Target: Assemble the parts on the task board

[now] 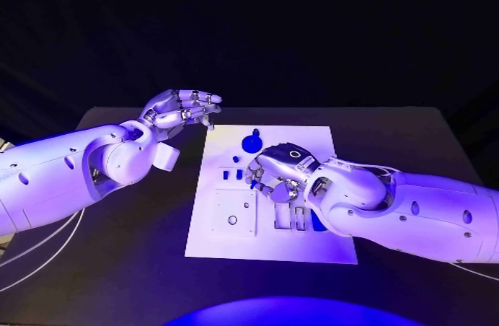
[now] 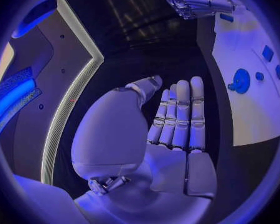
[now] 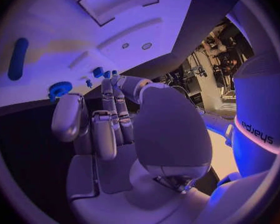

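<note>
A: Where is the task board (image 1: 312, 247)?

B: Flat in the middle of the black counter (image 1: 125, 283), between the two arms. The right hand (image 1: 275, 173) hangs over its middle; the left hand (image 1: 183, 109) is off its far corner, over bare counter.

A: What is the left hand doing?

B: It holds nothing. In the left wrist view its fingers (image 2: 180, 119) lie straight and side by side, thumb apart from them. In the head view they curl a little at the tips, pointing across toward the board's far edge.

A: And the right hand?

B: Palm down above the board, fingers (image 3: 112, 114) bent toward the plate. A small blue piece sits between the fingertips; it shows in the head view.

A: The parts?

B: A round blue gear-like part (image 1: 251, 143) lies on the board just beyond the right hand, nearer the left hand's side. Two small blue pieces (image 1: 238, 174) stand just beside the right hand's fingers. A long blue peg (image 3: 17, 58) lies on the board farther off from the right hand. Another blue piece lies beside the empty slots just under the right wrist.
</note>
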Motion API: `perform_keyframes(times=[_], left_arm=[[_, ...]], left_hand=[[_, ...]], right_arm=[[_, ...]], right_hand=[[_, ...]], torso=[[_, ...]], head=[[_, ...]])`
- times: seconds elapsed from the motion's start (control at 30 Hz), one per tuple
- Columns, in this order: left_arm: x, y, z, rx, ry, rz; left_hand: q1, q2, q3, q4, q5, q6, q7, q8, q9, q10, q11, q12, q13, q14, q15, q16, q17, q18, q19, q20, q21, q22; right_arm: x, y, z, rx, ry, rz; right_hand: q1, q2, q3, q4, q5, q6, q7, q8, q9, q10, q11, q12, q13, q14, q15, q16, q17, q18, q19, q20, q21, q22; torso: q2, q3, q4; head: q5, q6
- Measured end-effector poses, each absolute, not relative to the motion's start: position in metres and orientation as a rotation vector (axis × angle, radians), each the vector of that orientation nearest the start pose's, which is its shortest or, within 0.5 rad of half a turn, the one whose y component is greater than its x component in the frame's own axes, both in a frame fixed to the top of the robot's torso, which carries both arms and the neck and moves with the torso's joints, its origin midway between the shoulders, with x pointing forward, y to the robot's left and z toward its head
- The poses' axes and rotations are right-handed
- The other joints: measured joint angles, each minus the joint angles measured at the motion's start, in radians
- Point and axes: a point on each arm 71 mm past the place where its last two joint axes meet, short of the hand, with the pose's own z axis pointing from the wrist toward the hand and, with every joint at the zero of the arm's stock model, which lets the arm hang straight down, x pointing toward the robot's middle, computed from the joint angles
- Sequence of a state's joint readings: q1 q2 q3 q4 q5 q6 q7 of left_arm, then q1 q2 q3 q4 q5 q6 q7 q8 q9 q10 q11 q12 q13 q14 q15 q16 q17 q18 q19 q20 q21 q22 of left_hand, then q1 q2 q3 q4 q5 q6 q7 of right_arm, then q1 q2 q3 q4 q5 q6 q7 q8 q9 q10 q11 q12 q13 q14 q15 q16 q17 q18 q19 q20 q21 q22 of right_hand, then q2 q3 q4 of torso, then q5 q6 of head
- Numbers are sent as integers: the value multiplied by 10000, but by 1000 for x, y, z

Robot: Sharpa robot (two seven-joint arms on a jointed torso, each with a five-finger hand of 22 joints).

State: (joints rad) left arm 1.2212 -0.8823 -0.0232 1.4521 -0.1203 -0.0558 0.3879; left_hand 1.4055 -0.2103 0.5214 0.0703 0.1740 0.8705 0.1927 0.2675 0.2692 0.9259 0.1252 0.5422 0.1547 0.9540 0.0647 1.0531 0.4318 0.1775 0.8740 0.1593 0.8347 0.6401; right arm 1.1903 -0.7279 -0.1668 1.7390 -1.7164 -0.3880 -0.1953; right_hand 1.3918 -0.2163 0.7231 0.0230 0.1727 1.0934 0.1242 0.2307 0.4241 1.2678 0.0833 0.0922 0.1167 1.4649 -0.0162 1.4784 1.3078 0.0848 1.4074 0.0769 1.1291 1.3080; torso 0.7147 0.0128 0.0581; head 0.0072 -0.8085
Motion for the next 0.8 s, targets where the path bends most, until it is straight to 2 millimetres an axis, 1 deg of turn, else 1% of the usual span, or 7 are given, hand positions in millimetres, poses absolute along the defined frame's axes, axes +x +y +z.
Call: perform_keyframes(times=[0.13,0.33,0.4,0.53,0.67,0.8], left_arm=[[500,232,-163,-9265,15072,-16690],[500,229,-163,-9301,15058,-16720],[501,229,-163,-9315,15068,-16723],[501,229,-164,-9337,15099,-16733],[501,228,-164,-9344,15131,-16755],[501,229,-164,-9354,15167,-16766]], left_hand=[[0,0,0,0,0,0,0,0,0,0,0,0,-1,0,0,0,0,0,0,0,0,-10],[0,0,0,0,0,0,0,0,0,0,0,0,-1,0,0,0,0,0,0,0,0,-10],[0,0,-28,27,0,0,0,0,-1,0,0,0,-1,0,0,0,1,0,37,-37,-27,-16],[0,0,-28,28,0,0,0,0,-1,0,0,0,-2,0,0,-39,-12,0,36,-37,-63,-27],[0,0,-27,28,0,0,0,0,-1,0,0,0,-2,0,0,-39,-12,0,36,-37,-63,-27],[0,0,-55,0,0,0,0,0,-1,0,0,0,-2,0,0,-39,-12,0,36,-37,-63,-41]], right_arm=[[401,-81,-210,-5153,15865,8111],[398,-75,-217,-5394,16085,8159],[398,-74,-219,-5454,16153,8139],[399,-74,-222,-5560,16298,8037],[399,-75,-225,-5657,16421,7953],[399,-75,-227,-5740,16495,7884]], right_hand=[[3,2,-27,-28,-10,-1,0,-1,0,0,0,-11,0,0,0,0,0,0,0,0,0,0],[-10,20,-28,-27,-11,-17,-15,-11,-1,0,0,-25,0,0,0,0,-1,-1,0,0,-1,-1],[-24,34,-28,-27,-12,-17,-16,-28,-1,0,0,-36,0,0,0,0,-1,-1,0,0,-1,-1],[-22,63,-28,-27,-27,-19,-16,-39,-5,0,0,-37,0,0,0,0,-2,0,0,0,-7,-2],[-21,86,-1,-55,-31,-19,-16,-49,-4,0,0,-53,-2,0,0,0,-2,0,0,1,-57,-3],[-21,86,0,-55,-49,-22,-19,-36,0,0,0,-57,-6,0,0,0,-2,0,0,1,-57,-3]], torso=[[6,-5,-3],[22,0,-10],[22,0,-12],[23,6,-12],[23,12,-5],[23,12,-5]], head=[[76,-44],[171,-96],[199,-117],[247,-149],[281,-168],[285,-173]])
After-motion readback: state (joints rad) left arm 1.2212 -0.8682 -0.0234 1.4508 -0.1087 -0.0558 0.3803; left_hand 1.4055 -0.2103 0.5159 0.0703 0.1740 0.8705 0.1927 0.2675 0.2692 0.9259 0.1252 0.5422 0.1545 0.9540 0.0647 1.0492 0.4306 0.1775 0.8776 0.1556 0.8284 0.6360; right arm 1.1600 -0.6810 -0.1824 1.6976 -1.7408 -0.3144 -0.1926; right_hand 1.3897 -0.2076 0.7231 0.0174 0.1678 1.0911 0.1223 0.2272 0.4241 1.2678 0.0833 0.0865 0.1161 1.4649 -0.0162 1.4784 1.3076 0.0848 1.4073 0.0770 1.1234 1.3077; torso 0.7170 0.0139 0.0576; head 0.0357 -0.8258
